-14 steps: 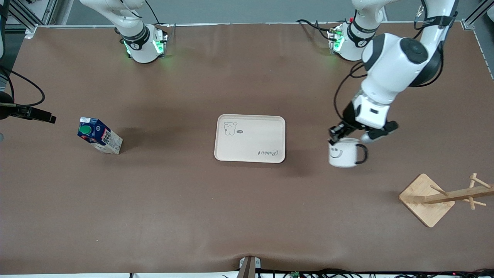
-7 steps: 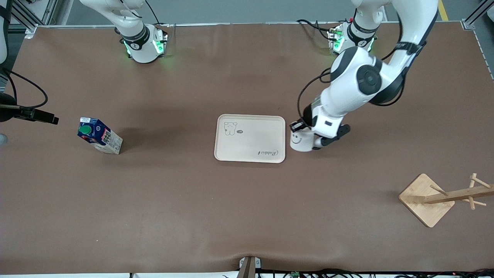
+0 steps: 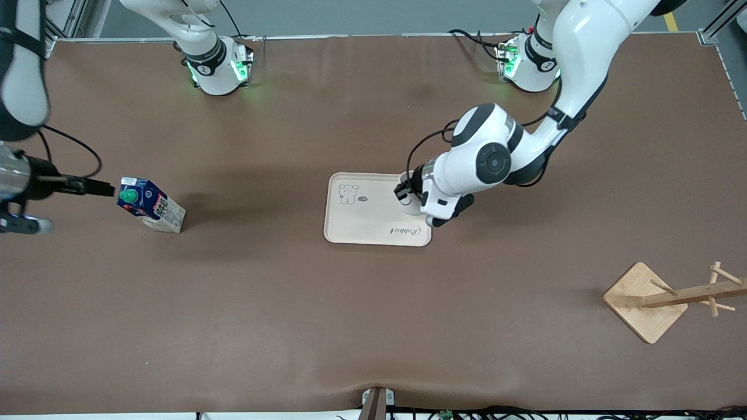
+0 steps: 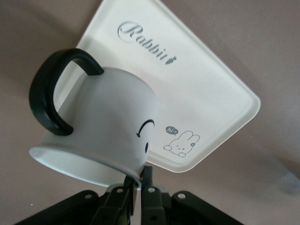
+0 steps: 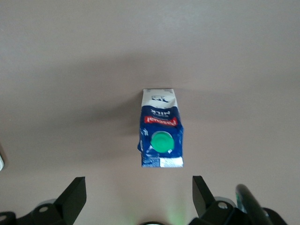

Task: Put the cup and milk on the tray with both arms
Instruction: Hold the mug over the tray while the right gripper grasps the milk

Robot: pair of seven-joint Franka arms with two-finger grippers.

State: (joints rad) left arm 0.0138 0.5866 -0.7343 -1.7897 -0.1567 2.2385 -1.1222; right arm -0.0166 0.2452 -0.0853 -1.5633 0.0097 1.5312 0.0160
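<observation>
My left hand is clamped on the rim of the white smiley mug, the two fingers pinching its wall, and it holds the mug up over the cream Rabbit tray, above the tray's edge toward my left arm's end of the worktop. In the left wrist view the mug hangs tilted, its black loop handle turned out to one side and the smiley face toward the tray's rabbit drawing. I cannot tell whether the mug's base touches the tray.

My right hand has its fingers spread wide apart, holding nothing, and it hovers just beside the milk carton. The carton stands upright on the worktop, well apart from the tray, toward my right arm's end, green cap on top.

A wooden mug rack stands toward my left arm's end, nearer the front camera than the tray.
</observation>
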